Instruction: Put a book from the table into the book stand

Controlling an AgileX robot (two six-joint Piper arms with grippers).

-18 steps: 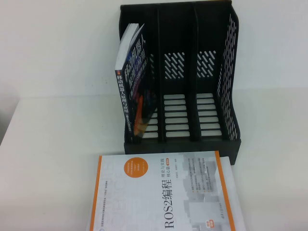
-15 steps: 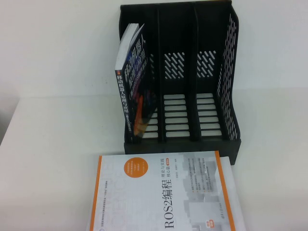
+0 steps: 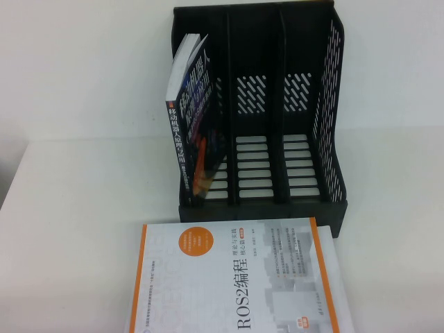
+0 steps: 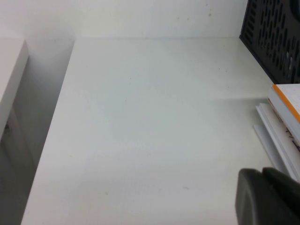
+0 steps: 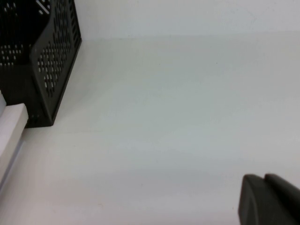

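The ROS2 book lies flat on other books, just in front of the black book stand. A dark book leans in the stand's leftmost slot. Left gripper and right gripper hover over bare table beside the stand; both are shut.

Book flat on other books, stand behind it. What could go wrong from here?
1. The ROS2 book lies flat on other books, which could shift when it is gripped.
2. The dark book leans in the stand's left slot and could be knocked.
3. The left gripper and right gripper show only at the wrist views' edges, neither near the book.
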